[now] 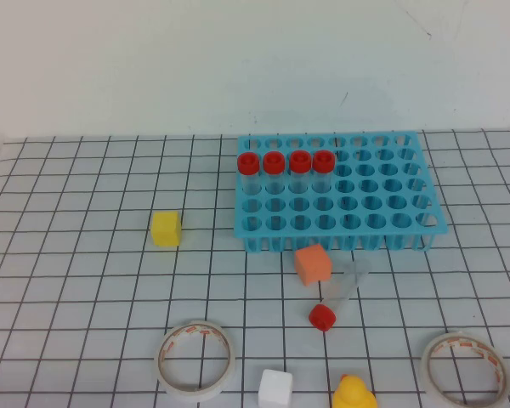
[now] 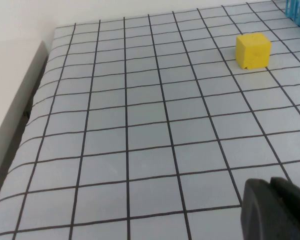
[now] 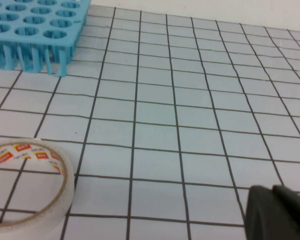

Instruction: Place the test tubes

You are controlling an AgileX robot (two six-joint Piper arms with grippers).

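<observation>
A blue test-tube rack (image 1: 340, 191) stands at the back centre-right of the grid table, with several red-capped tubes (image 1: 286, 163) upright in a row in its left part. One more clear tube (image 1: 344, 280) lies flat in front of the rack, its red cap (image 1: 322, 317) pointing toward me, beside an orange cube (image 1: 313, 263). Neither arm shows in the high view. My left gripper (image 2: 270, 186) is shut and empty, low over bare table on the left, short of the yellow cube (image 2: 253, 50). My right gripper (image 3: 271, 192) is shut and empty, on the right near a tape roll (image 3: 30, 185).
A yellow cube (image 1: 166, 229) sits left of the rack. Two tape rolls (image 1: 195, 357) (image 1: 465, 367) lie near the front edge, with a white cube (image 1: 275, 388) and a yellow duck (image 1: 354, 393) between them. The table's back edge meets a wall.
</observation>
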